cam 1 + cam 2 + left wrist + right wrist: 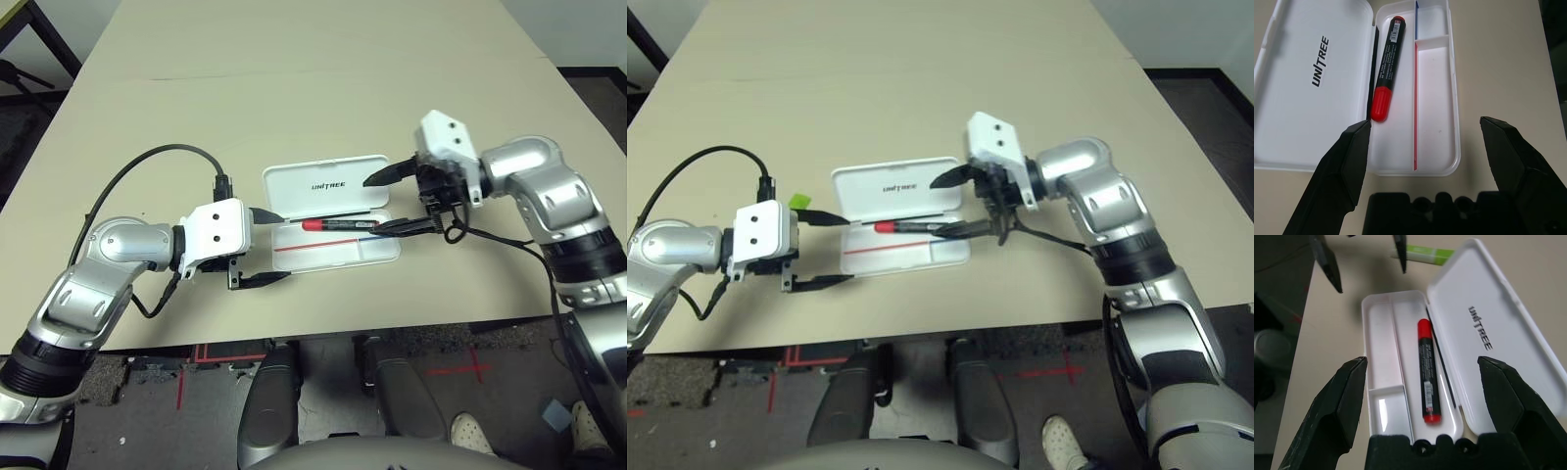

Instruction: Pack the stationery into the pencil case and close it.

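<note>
Plainly, "UNITREE" marks the open pencil case lid beside the red marker.

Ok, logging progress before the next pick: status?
Both hands open, empty: left hand, right hand. Red marker with black middle inside open flat white plastic pencil case. Lime-green highlighter on table beyond case.

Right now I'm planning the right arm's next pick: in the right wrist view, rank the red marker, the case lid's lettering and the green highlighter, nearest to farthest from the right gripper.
1. Red marker, in the tray.
2. Lid lettering, beside it.
3. Green highlighter, beyond the case.
</note>
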You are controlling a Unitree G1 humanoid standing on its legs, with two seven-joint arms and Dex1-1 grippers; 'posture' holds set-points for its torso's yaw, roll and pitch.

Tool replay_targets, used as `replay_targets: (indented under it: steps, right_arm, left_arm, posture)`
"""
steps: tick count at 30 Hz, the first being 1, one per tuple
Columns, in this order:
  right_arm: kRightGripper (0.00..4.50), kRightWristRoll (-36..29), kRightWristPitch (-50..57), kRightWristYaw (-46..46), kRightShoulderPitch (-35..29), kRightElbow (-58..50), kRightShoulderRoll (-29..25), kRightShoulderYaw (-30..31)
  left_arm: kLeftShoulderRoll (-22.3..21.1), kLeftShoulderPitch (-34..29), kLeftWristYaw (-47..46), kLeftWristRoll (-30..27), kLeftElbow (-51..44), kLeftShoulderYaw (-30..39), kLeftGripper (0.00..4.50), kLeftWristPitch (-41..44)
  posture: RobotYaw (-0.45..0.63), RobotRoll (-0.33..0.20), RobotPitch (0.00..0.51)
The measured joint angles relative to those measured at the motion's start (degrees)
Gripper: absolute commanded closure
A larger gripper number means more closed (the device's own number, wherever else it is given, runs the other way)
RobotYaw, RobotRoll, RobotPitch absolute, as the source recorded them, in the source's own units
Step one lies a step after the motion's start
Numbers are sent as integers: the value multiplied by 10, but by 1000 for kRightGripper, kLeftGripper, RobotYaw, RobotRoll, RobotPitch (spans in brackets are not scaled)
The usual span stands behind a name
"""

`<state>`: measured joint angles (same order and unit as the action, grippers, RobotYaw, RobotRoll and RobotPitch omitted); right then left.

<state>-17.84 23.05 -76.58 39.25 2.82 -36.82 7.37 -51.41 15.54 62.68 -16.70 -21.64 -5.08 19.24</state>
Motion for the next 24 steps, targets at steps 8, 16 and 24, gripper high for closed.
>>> replay_targets:
  steps: [8,16,24]
  right_arm:
    - [15,-56,25,30,-96,-63,-35,-65]
    - [15,-115,48,5,-183,-104,-102,-108]
    - [15,-155,71,1,-204,-140,-118,-113]
  left_arm:
    - [0,3,7,-1,6,1,0,-4]
    - [6,-2,-33,1,28,27,0,33]
    - [-1,47,-168,54,110,47,0,232]
  posture:
    - [-13,0,195]
    - [-18,0,195]
    - [-18,0,196]
